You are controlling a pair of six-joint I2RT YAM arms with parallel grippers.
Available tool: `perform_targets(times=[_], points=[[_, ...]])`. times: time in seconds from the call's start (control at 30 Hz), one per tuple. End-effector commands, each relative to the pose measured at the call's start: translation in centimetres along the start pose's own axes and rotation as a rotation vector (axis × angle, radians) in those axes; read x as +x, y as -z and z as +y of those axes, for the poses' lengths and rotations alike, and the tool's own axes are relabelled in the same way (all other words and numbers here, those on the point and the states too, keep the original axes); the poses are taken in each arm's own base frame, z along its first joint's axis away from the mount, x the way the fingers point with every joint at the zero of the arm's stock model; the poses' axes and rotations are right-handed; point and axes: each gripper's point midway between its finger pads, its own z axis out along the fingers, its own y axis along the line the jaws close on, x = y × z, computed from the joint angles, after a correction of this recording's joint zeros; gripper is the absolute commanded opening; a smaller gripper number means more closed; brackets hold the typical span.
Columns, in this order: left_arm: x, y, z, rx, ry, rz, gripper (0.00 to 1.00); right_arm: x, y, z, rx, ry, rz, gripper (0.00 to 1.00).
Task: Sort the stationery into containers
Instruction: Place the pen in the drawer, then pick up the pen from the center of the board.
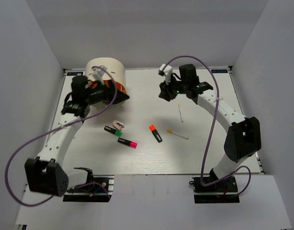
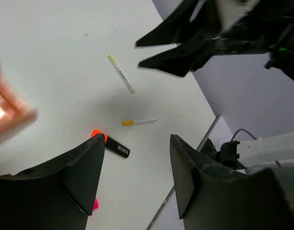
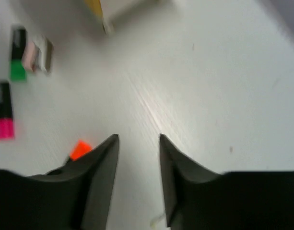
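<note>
The cream cylindrical unit (image 1: 108, 69) stands at the back left, with an orange drawer (image 1: 121, 89) swung out of it. My left gripper (image 1: 107, 93) hangs open and empty beside that drawer; in the left wrist view (image 2: 137, 143) the drawer is an orange blur (image 2: 7, 112). My right gripper (image 1: 165, 93) is open and empty above the table's far middle. The green (image 1: 113, 131), pink (image 1: 128, 143) and orange (image 1: 155, 133) highlighters lie mid-table. Two white sticks (image 1: 181, 114) (image 1: 177, 134) lie to their right. The tiny pink-and-white piece (image 1: 118, 123) lies by the green highlighter.
The left wrist view shows both sticks (image 2: 121, 73) (image 2: 139, 121), the orange highlighter (image 2: 111, 145) and the right arm (image 2: 204, 38). The right wrist view (image 3: 137, 139) shows the green (image 3: 17, 52) and pink (image 3: 3, 110) highlighters and a yellow drawer edge (image 3: 96, 9). White walls enclose the table.
</note>
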Motion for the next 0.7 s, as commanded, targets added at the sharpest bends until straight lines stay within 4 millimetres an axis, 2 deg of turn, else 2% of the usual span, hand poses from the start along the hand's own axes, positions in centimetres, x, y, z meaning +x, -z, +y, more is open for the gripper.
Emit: perform_targets(times=[0.0,0.03,0.07,0.1,0.13,0.17,0.2,0.23,0.27,0.3,0.33,0.37,0.4,0.43,0.5,0.57,0.6,0.67], points=[[-0.3,-4.1,-3.8,0.097,-0.141,0.099,0.66,4.2,3.1,-0.6,0.037,-0.103,0.123,0.48],[0.0,-5.4,-3.8,0.086,-0.185,0.125,0.66,5.3,4.2,-2.0,0.075,-0.153,0.137,0.53],[2.1,-7.5,-2.5,0.06,-0.153,0.221,0.68,6.0,4.6,-1.8,0.069,-0.184,0.16,0.54],[2.3,-9.0,-5.0,0.102,-0.21,0.252,0.7,6.4,5.0,-2.2,0.083,-0.211,0.168,0.54],[3.1,-10.2,-4.9,0.082,-0.263,0.282,0.72,7.4,6.0,-3.7,0.121,-0.256,0.177,0.54],[4.4,-10.9,-5.0,0.072,-0.272,0.337,0.74,8.3,6.5,-3.8,0.125,-0.297,0.207,0.54],[5.7,-12.6,-6.0,0.094,-0.306,0.382,0.78,8.7,6.9,-4.0,0.129,-0.322,0.212,0.52],[6.5,-13.4,-5.9,0.082,-0.358,0.402,0.79,9.7,7.6,-4.7,0.141,-0.376,0.225,0.48],[7.0,-14.0,-6.5,0.087,-0.392,0.421,0.8,10.7,8.3,-5.4,0.16,-0.428,0.24,0.34],[7.9,-14.7,-6.7,0.09,-0.429,0.437,0.82,11.2,9.1,-6.2,0.169,-0.461,0.23,0.25],[9.9,-15.5,-7.1,0.096,-0.466,0.476,0.82,11.9,9.4,-6.3,0.17,-0.518,0.239,0.17],[10.7,-15.9,-7.2,0.107,-0.523,0.489,0.82,13.0,10.6,-7.7,0.207,-0.567,0.237,0.03],[10.9,-16.6,-7.7,0.12,-0.567,0.473,0.82,13.2,10.8,-7.8,0.194,-0.596,0.228,0.0],[12.1,-16.8,-8.4,0.14,-0.601,0.482,0.82,13.6,11.0,-7.9,0.192,-0.624,0.23,0.0],[13.1,-17.7,-8.4,0.164,-0.673,0.467,0.82,14.8,12.5,-9.0,0.21,-0.697,0.221,0.0],[15.1,-18.6,-8.6,0.208,-0.742,0.486,0.82,15.3,13.4,-9.5,0.217,-0.721,0.21,0.0],[15.8,-19.1,-9.5,0.239,-0.773,0.477,0.8,15.5,13.6,-9.7,0.22,-0.726,0.207,0.0],[17.1,-19.9,-9.3,0.253,-0.829,0.499,0.8,15.9,14.2,-10.0,0.223,-0.743,0.199,0.01]])
